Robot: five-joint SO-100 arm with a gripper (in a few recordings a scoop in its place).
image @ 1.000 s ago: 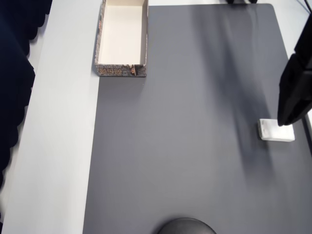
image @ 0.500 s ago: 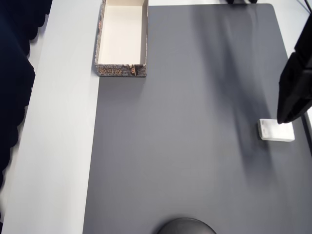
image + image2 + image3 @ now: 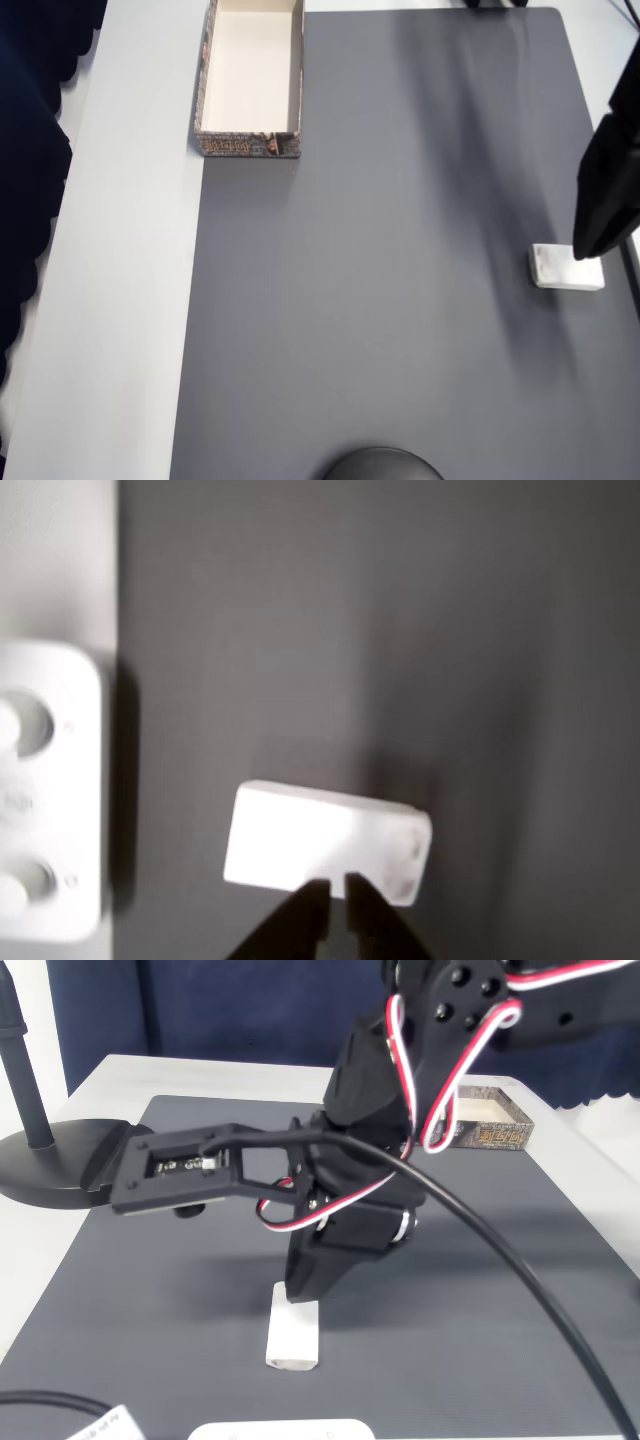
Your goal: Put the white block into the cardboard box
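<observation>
Wrist view shows the pincer (image 3: 331,887) with its two tips close together, nearly touching, right at the near edge of the white block (image 3: 325,842). The block lies flat on the dark mat (image 3: 380,250) on the bench. The pincer holds nothing. It sits low over the block, likely to line up a grab. The cardboard box (image 3: 250,75) waits well apart, at the mat's far corner.

grey mat (image 3: 380,250) on white table (image 3: 120,300)
</observation>
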